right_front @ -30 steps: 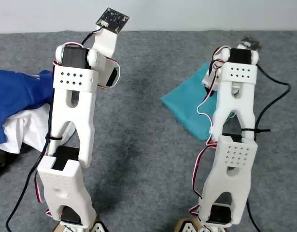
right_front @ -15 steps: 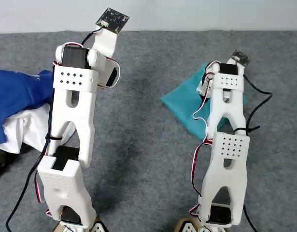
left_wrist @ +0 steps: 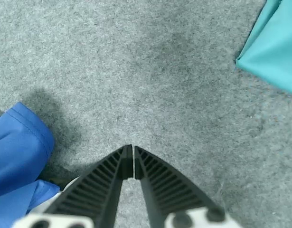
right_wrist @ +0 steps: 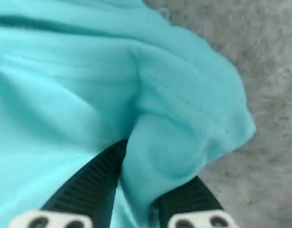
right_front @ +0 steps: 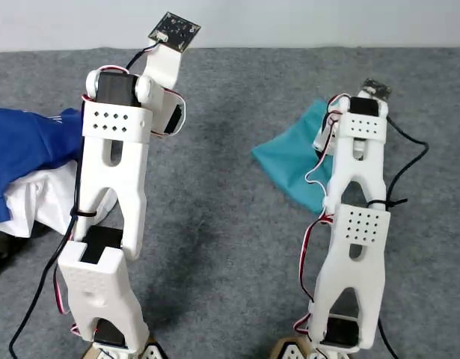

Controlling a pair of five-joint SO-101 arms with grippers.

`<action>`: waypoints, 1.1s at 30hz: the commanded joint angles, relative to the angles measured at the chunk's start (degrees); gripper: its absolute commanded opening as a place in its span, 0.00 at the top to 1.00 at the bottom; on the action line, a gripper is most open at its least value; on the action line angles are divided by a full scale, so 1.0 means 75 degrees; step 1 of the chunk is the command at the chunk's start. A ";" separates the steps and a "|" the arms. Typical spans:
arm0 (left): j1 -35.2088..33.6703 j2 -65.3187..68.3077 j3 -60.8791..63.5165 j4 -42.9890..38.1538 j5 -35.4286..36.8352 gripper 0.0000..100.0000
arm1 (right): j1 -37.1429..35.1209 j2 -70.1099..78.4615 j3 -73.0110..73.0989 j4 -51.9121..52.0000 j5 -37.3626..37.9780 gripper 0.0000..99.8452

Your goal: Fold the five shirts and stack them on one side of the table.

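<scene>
At the far left the blue shirt (right_front: 20,142) and the white shirt (right_front: 35,198) touching it lay as before. The left arm (right_front: 114,172) had not moved. The left gripper (left_wrist: 133,148) hung over grey carpet (left_wrist: 160,71), its fingers pressed together on nothing, with the blue shirt just beside them. The teal shirt (right_front: 289,161) had slid slightly rightward. The right arm (right_front: 357,187) had swung a little right again, and the right gripper (right_wrist: 141,164) was closing on a raised fold of that teal shirt.
</scene>
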 commanded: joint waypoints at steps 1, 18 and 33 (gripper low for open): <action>-0.0012 -0.0563 -0.0018 0.0141 -0.0059 0.98 | 0.0264 -0.0053 -0.1325 0.0979 0.1067 0.99; -0.0012 -0.0563 -0.0018 0.0141 -0.0047 0.98 | 0.3909 -0.0334 -0.2251 0.1225 0.8275 0.99; -0.0059 -0.0563 -0.0018 0.0141 -0.0047 0.98 | 0.4413 -0.0393 -0.2309 0.0287 0.8522 0.72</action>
